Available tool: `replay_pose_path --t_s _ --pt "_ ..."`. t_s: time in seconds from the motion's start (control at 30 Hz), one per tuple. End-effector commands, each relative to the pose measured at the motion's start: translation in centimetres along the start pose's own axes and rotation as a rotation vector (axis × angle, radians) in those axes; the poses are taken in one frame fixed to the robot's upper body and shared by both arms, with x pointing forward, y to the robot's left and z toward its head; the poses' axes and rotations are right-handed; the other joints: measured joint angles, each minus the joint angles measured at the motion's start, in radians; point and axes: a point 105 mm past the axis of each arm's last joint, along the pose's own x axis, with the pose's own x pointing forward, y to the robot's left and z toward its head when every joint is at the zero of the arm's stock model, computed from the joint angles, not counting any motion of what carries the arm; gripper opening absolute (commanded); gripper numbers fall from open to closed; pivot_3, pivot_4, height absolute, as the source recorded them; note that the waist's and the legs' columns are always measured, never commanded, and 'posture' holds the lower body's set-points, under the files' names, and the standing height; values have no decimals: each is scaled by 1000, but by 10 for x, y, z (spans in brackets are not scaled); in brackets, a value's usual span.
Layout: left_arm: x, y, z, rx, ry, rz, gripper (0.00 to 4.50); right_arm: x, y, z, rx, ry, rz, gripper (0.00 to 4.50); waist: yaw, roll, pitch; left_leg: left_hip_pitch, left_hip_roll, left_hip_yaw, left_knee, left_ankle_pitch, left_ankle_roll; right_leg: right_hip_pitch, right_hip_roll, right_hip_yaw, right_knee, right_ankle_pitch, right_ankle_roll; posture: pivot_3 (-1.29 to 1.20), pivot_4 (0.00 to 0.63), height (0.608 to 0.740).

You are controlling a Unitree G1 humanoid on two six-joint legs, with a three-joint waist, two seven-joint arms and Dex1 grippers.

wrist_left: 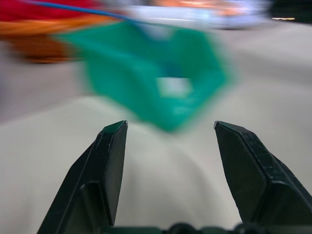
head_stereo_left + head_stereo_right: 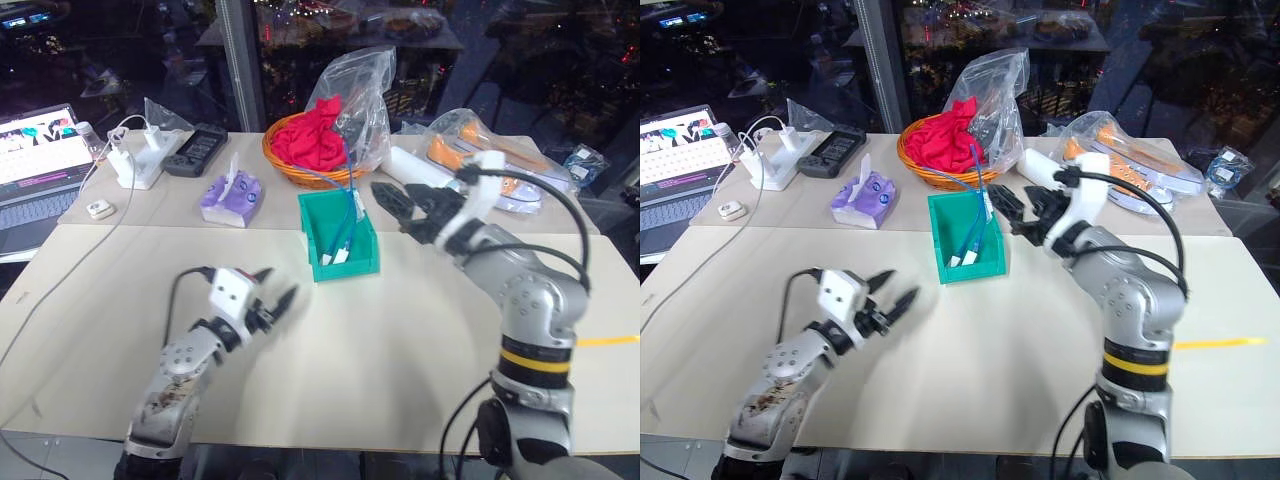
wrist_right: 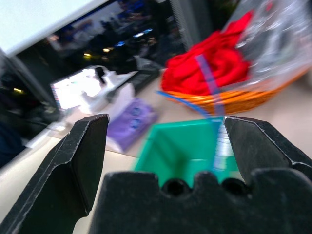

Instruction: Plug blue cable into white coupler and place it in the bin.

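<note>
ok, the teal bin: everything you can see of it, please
The bin is a small teal-green box, plastic by its look, open-topped with a cut-down front wall. It stands upright on the table, just before the orange basket. The blue cable lies inside, its far end arcing over the back wall. Neither gripper touches it.

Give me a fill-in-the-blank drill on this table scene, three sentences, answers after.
1. The blue cable lies inside the ____ bin.
2. The red cloth sits in an orange ____.
3. The right gripper, beside the bin, has its fingers ____ and holds nothing.

Answers: green; basket; open
</note>
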Motion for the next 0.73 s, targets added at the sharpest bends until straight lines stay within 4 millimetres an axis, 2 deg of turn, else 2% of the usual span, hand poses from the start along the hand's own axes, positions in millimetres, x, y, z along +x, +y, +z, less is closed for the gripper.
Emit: replay_pose_path --t_s 0.03,0.1,0.17,0.23,0.33,0.43,0.73 --pt "-17 39 22 56 -57 264 3094 -17 -19 -5 -210 -16 -183 4428 -1 0 0 0 0 0 0 0 0 0 0 0 0 0 0 0 150 722" --pt "-24 49 25 71 -62 349 3094 -23 -24 -15 -282 0 -244 4428 -4 0 0 0 -1 1 1 0 0 0 0 1 1 0 0 0 150 722" --pt "-29 53 18 38 -32 398 3094 -28 -18 -35 -293 9 -253 4428 -4 0 0 1 -1 1 1 0 0 0 0 2 1 0 0 0 150 722" --pt "-28 50 11 -19 -11 400 3094 -30 -10 -58 -324 39 -256 4428 -3 0 0 2 -1 0 1 0 0 1 0 2 2 1 0 0 150 722" --pt "-26 46 10 -62 -14 400 3094 -30 -6 -78 -319 53 -269 4428 -2 0 0 2 -1 0 1 2 -3 1 0 2 1 2 1 0 150 722" --pt "-24 43 10 -73 -15 386 3094 -29 -10 -84 -294 59 -296 4428 -1 0 0 1 -2 0 1 4 -7 1 0 3 0 6 2 0 150 722" --pt "-20 43 12 -104 -26 361 3094 -30 -23 -85 -289 57 -322 4428 -2 0 0 1 -2 0 1 5 -9 2 0 3 0 7 2 0 150 722"
